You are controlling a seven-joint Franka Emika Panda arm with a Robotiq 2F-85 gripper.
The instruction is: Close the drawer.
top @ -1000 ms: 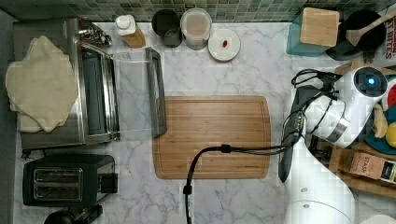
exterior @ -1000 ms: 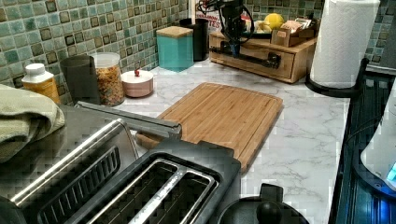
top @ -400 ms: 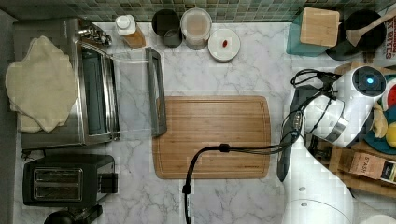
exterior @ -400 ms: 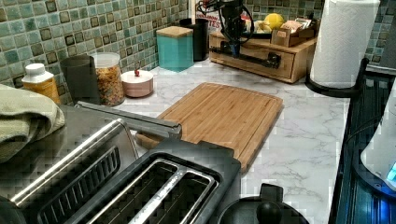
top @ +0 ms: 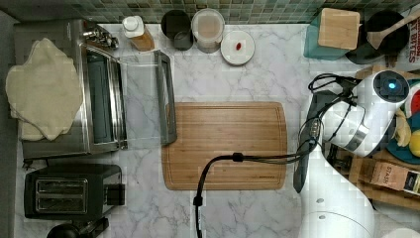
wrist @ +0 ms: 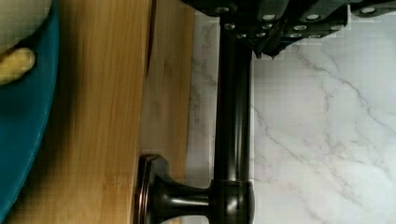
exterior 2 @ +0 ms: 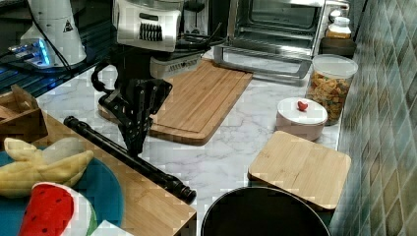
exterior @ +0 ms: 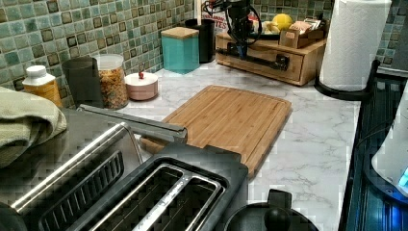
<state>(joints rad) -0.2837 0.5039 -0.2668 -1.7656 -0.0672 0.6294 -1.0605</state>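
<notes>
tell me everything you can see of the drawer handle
The handle is a long, round, dark bronze bar with a slight sheen. It stands off the light wooden drawer front on a short post with a flared round base. It lies level above the marble counter. The pincer points down at it, its tip at the bar.

Beneath the gripper (exterior 2: 134,142) we see a dark bar handle (wrist: 232,140) of smooth metal with a dull bronze sheen, and the drawer (wrist: 112,116) it is fixed to looks like light wood with fine straight grain, satin rather than glossy. The gripper itself looks like matt black plastic with small bright screw heads. The countertop (wrist: 322,140) beside it is polished white marble with grey veins. Farther from the gripper lies a smooth bamboo-looking cutting board (top: 225,144), and beyond that a brushed-steel toaster oven (exterior 2: 275,29) with a glass door.
</notes>
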